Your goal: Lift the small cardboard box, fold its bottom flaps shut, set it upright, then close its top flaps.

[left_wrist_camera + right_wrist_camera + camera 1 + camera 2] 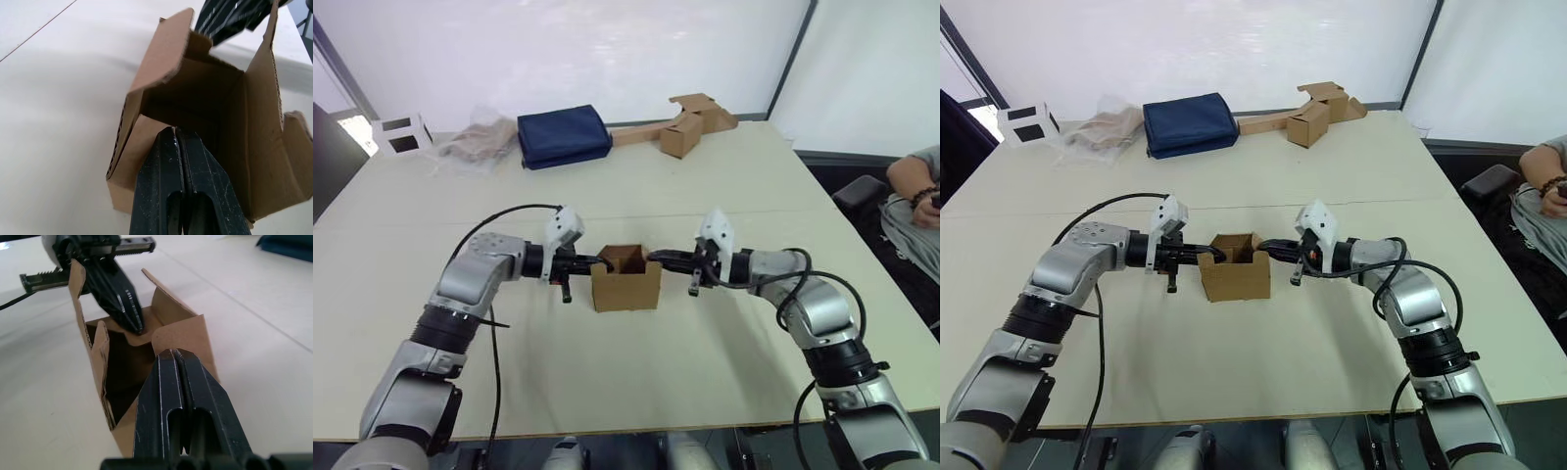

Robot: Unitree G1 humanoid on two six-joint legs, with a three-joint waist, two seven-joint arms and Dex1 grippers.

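The small cardboard box (626, 282) stands upright on the table (705, 352) with its top flaps (628, 258) open, the left gripper (603, 262) and right gripper (658, 257), fingers pressed together, touching its opposite side flaps

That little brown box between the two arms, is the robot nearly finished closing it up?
Not quite. The small cardboard box already stands upright on the table, so its bottom looks dealt with, though the underside is hidden. In hand: the left gripper and right gripper, both shut, press at the top flaps from opposite sides. Left: those flaps are open and need folding flat.
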